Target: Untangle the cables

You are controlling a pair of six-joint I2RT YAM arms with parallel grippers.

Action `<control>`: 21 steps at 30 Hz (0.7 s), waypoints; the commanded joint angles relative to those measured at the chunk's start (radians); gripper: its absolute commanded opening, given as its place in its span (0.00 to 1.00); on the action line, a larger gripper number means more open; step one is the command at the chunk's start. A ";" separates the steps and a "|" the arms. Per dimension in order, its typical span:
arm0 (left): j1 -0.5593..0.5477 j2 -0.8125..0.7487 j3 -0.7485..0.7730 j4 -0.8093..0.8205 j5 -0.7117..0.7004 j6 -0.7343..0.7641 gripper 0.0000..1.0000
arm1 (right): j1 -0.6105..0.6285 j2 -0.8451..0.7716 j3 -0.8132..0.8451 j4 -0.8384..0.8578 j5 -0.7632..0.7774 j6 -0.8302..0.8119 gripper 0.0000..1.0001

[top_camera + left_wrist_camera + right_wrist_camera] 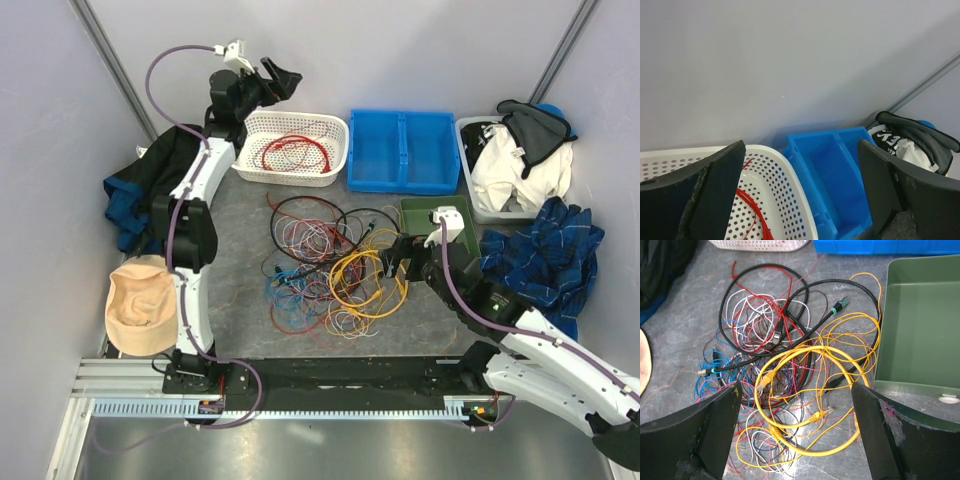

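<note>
Cables (pixel 790 355) mostly knotted on table (pixel 690 315), one red loop (pixel 747 200) parked in white basket (pixel 782 200). Left gripper (pixel 800 165) spread wide over basket (nothing held), right gripper (pixel 796 390) gaping above tangle.

I have bare bench (pixel 240 240) left of the cables (pixel 330 265), open between the pile and my left arm (pixel 190 230). On the far side the white basket (pixel 340 140) and blue bin (pixel 401 150) block the way. The green tray (pixel 420 212) sits just beside the pile's right edge, clothes (pixel 545 255) heaped beyond it. A bare strip runs along the near side.
</note>
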 commanded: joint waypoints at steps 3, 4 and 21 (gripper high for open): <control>-0.035 -0.342 -0.105 -0.248 -0.160 0.074 1.00 | -0.001 -0.042 0.018 -0.008 0.041 -0.009 0.98; -0.051 -0.381 -0.219 -0.269 -0.203 0.084 1.00 | -0.001 -0.039 0.012 -0.006 0.041 -0.010 0.98; -0.576 -0.857 -1.151 -0.306 -0.442 -0.068 1.00 | -0.001 -0.103 -0.100 0.043 0.021 0.071 0.96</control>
